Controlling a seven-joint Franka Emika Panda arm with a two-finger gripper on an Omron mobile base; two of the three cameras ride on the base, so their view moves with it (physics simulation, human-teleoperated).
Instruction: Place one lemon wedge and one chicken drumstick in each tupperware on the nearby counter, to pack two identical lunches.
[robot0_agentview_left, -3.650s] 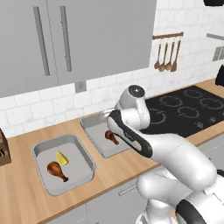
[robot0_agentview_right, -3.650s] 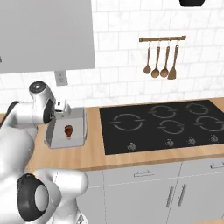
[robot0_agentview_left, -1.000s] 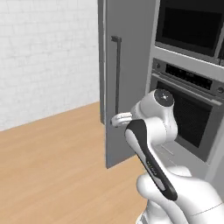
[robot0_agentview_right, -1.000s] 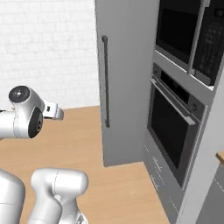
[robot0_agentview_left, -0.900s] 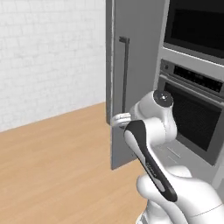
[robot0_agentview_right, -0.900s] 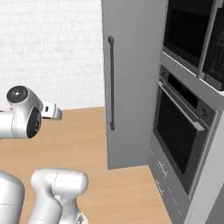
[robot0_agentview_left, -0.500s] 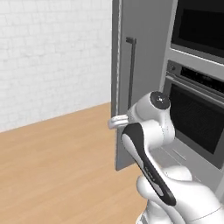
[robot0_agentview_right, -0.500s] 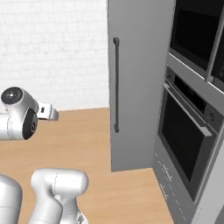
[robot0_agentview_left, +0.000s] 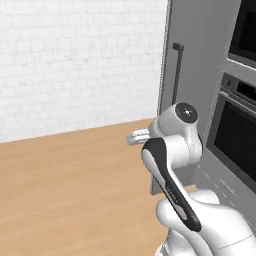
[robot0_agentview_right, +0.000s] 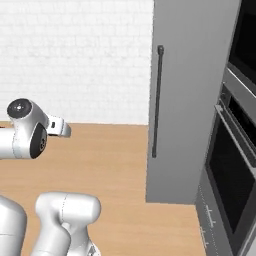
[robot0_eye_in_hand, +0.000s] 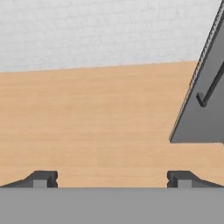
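Your gripper (robot0_eye_in_hand: 112, 178) is spread wide with nothing between the jaws — in the hand view its two dark fingertips (robot0_eye_in_hand: 43, 178) sit far apart at the bottom, and between them lies bare wooden floor (robot0_eye_in_hand: 87, 122). The hand looks out low over the floor towards a white brick wall (robot0_eye_in_hand: 100, 30).

From the left base view, the arm is folded up in front of you, its wrist end (robot0_agentview_left: 139, 136) poking out to the left, level, at about the height of the lower part of the tall grey cabinet (robot0_agentview_left: 200, 60). In the right base view the same wrist end (robot0_agentview_right: 59, 128) points right, towards the cabinet but well apart from it.

Neither a drumstick, a lemon wedge, a tupperware nor the counter can be made out from here, so you get no reading on which way any of them lies.

What stands closest is that tall grey cabinet, its long dark bar handle (robot0_agentview_right: 157, 100) running upright. In the hand view the cabinet leans in from the right edge with its handle (robot0_eye_in_hand: 210, 89) slanting — that is the camera's downward tilt. Just beyond the cabinet, built-in ovens (robot0_agentview_right: 230, 170) with dark glass doors are stacked to the right. The floor between the arm and the cabinet is plain light-brown boards.
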